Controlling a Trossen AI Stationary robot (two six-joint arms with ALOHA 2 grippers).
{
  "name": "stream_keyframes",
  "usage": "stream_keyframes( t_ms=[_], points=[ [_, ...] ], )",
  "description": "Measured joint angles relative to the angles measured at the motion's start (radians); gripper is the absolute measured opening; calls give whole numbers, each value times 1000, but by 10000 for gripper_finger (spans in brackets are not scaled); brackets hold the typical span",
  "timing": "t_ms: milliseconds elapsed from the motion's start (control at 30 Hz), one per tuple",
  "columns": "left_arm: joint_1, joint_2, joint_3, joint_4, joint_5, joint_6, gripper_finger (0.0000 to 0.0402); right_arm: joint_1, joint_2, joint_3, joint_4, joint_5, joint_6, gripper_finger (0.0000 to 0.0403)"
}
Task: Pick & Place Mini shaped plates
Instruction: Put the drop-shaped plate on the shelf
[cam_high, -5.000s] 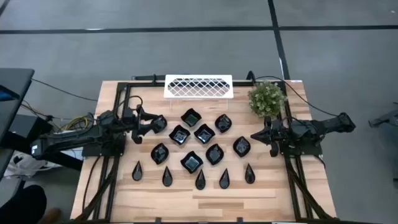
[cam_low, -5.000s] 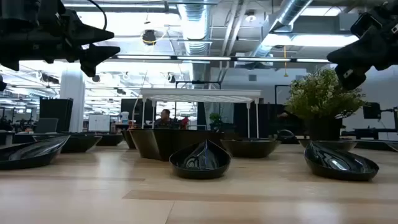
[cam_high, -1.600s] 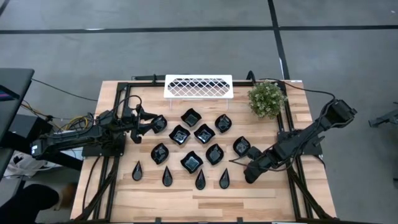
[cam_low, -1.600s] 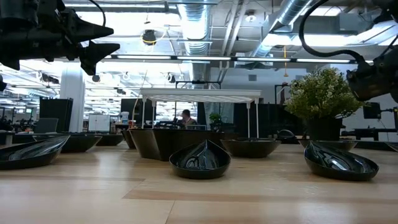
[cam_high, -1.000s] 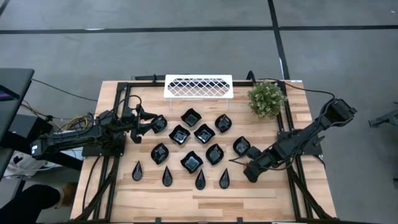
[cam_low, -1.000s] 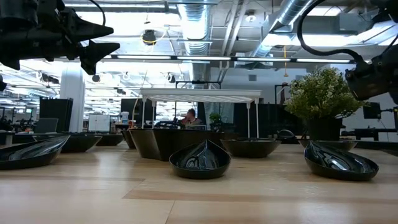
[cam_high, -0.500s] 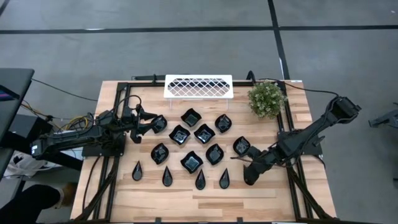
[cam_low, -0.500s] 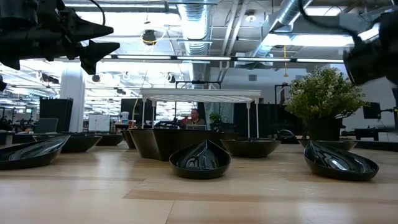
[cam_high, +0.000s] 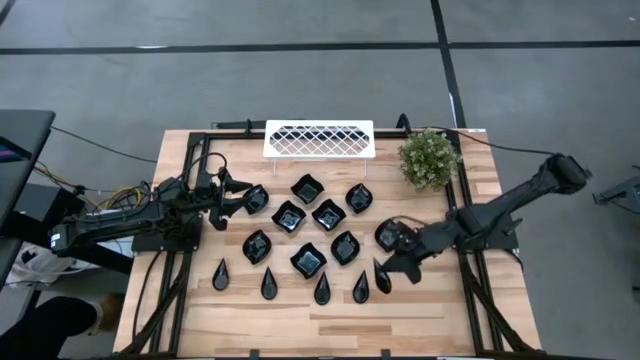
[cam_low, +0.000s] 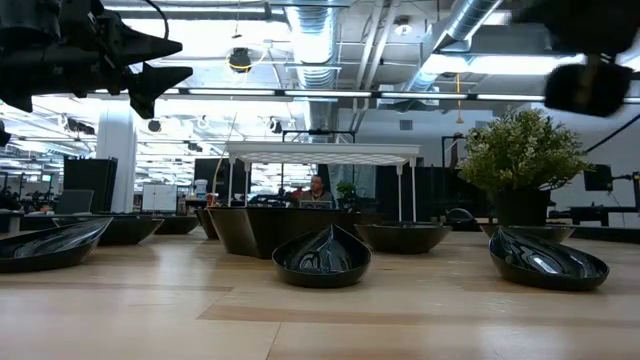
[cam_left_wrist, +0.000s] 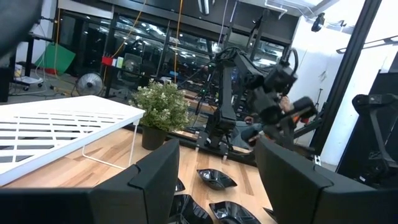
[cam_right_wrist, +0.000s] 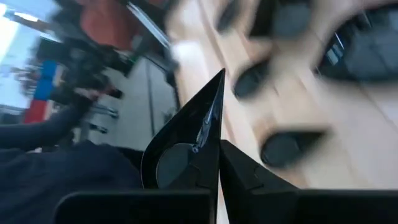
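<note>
Several glossy black mini shaped plates (cam_high: 308, 260) rest on the wooden table (cam_high: 400, 320): wavy squares in the middle and slim teardrops (cam_high: 322, 290) in a near row. My right gripper (cam_high: 384, 271) hangs over the right end of that row, shut on one teardrop plate (cam_right_wrist: 189, 134). My left gripper (cam_high: 243, 200) waits open at the table's left, level, high above a leaf plate (cam_high: 257, 198). Its spread fingers (cam_left_wrist: 155, 180) show in the left wrist view. My right gripper pinches the teardrop plate at its wide rounded end (cam_right_wrist: 177, 165) between the two fingers (cam_right_wrist: 249, 177). The plate stands on edge in the hold, its pointed tip (cam_right_wrist: 220, 76) aimed away from the gripper. It is lifted clear of the table; the gripper slants slightly downward from the table's right.
A white lattice tray (cam_high: 319, 138) stands on legs at the far edge, with a potted plant (cam_high: 428, 158) at the far right. Black rails (cam_high: 470, 290) run along both sides of the table. Bare wood lies along the near edge.
My right gripper has risen from the table and drifted toward the table's left, tipping from steeply downward to nearly level. The rightmost teardrop plate has come up with it, lifted clear and turned on edge.
</note>
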Motion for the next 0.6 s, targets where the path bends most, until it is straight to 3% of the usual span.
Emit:
stream_keyframes(
  t_ms=[367,600],
  points=[
    [0,0,0,3,0,0,214,-163,0,0,336,0,-348,0],
    [0,0,0,4,0,0,214,-350,3,0,391,42,-444,0]
  ],
)
